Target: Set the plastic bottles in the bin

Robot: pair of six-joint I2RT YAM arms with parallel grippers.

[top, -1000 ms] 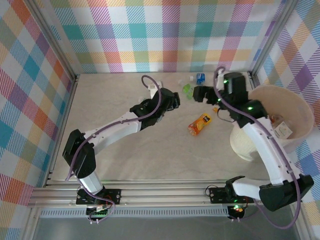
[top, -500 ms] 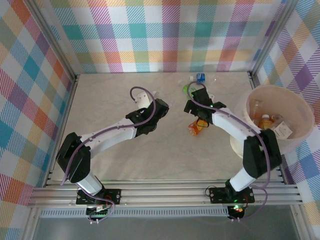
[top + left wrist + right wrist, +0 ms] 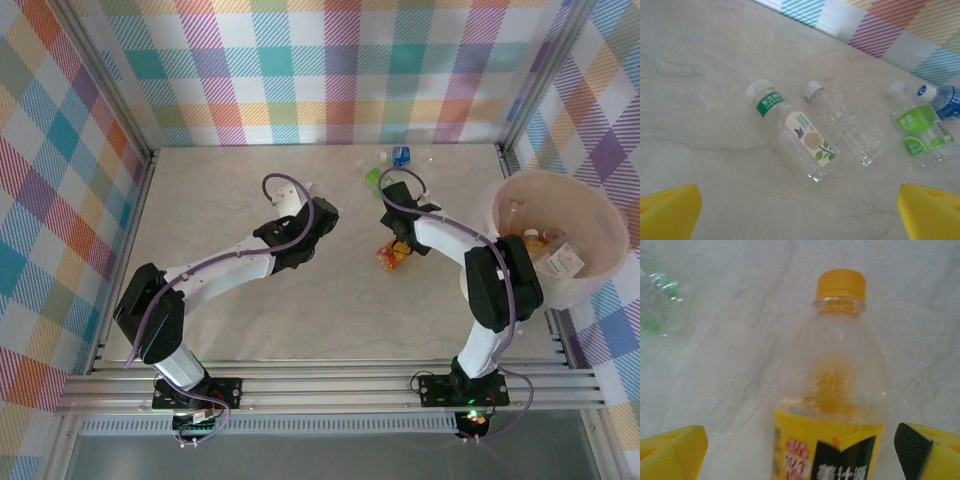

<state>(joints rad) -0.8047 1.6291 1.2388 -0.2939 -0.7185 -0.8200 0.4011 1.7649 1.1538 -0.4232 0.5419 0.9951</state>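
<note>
target: orange-capped bottle (image 3: 832,390) with a yellow label, lying flat on the table (image 3: 230,190), mid-table and left of the bin (image 3: 585,205)
right gripper (image 3: 800,442): spread wide, one yellow finger each side of the bottle's labelled body; we see table between finger and plastic on both sides, thinner on the right, so nothing is pinched yet
key relation: bottle sits between the fingers, cap pointing away from the wrist, long axis square to the closing line; we judge a plain squeeze across the body takes it
nearer arm: right, directly over it; left is well apart across the table
left gripper (image 3: 800,212): spread, holding nothing, hovering above bare table
ahead of left: four more plastic bottles toward the far edge: green-collared one (image 3: 797,140) with a flower label, clear unlabelled one (image 3: 847,122) just beside it, green-labelled one (image 3: 917,132) and blue one (image 3: 942,97) close together at the right
bin: upright, binned bottles (image 3: 532,241) already inside, to the right of the right gripper
in the way: nothing between fingers and target; we reckon the bin's rim is what to clear on the carry, so lift first
risk: smooth round body may roll or slip if we clamp off-centre
</note>
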